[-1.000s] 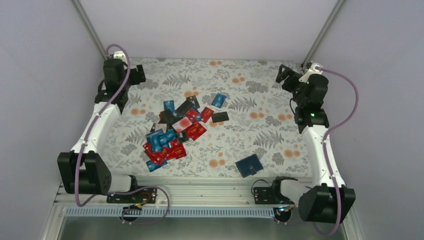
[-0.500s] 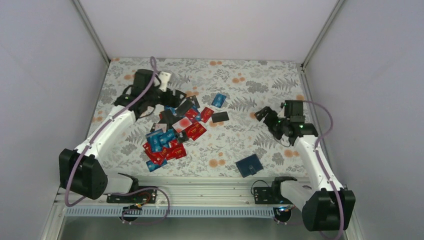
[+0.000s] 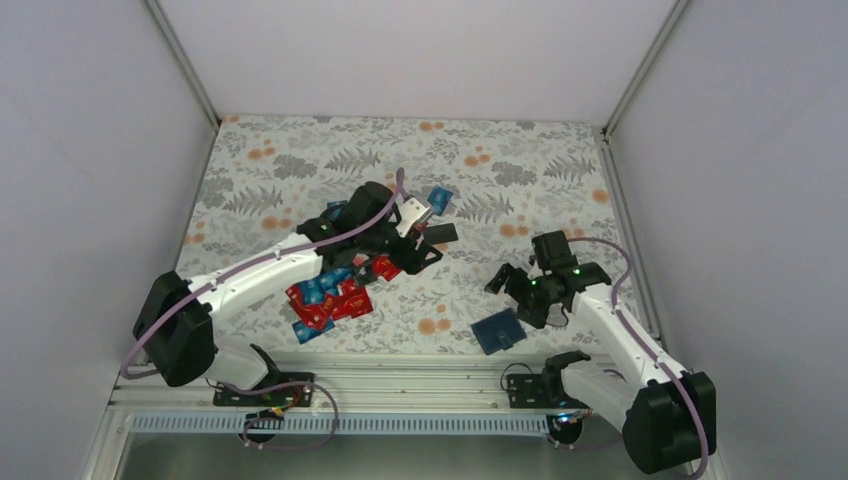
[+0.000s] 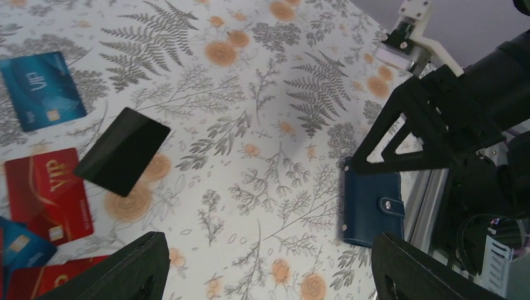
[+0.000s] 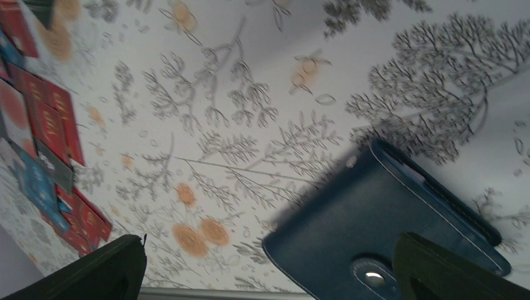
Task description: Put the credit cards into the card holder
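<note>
**Card holder** [image 3: 498,331]: navy, lying shut with snap tab fastened on floral surface [image 3: 300,160], near-R edge, close to R arm base. Contents not visible.

**Credit cards** [image 3: 335,295]: red/blue, few black, lying loose in a heap centre-L. Strays incl. black card [image 4: 122,151] and blue VIP card [image 4: 42,90], sitting apart from the heap.

**L gripper** [image 3: 418,250]: hovering over far-R side of heap, fingers [image 4: 140,265] spread wide, holding nothing.

**R gripper** [image 3: 512,288]: hanging just above holder, fingers [image 5: 103,272] wide apart, gripping nothing; holder showing between them.

**Progress:** approx. nil, no card seen going in.

**Est. remaining:** opening the holder, then picking and slotting every card.
</note>
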Controlling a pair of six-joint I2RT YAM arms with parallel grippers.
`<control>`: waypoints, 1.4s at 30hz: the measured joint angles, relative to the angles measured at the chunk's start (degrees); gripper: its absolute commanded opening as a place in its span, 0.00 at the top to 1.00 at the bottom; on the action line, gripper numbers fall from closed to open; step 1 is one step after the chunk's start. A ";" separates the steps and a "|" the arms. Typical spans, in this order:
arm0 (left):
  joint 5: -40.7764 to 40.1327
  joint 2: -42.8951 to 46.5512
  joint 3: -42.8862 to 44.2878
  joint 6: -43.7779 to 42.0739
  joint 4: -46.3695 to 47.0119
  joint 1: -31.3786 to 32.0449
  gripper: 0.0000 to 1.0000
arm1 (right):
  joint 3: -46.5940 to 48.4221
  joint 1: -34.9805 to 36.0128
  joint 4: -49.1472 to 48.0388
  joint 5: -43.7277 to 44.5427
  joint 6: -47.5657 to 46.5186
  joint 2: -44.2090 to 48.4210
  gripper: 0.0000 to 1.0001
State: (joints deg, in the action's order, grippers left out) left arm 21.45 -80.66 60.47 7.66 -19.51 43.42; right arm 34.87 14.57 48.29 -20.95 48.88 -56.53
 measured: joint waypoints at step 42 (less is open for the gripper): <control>-4.83 -6.05 0.02 1.18 4.74 4.37 0.31 | 1.20 4.50 -17.07 0.66 -1.01 -20.94 0.67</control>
State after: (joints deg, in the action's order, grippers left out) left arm 16.62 -86.72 60.49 8.84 -14.76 47.79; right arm 36.07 19.07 31.22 -20.29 47.88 -77.47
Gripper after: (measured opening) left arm 0.703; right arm 0.389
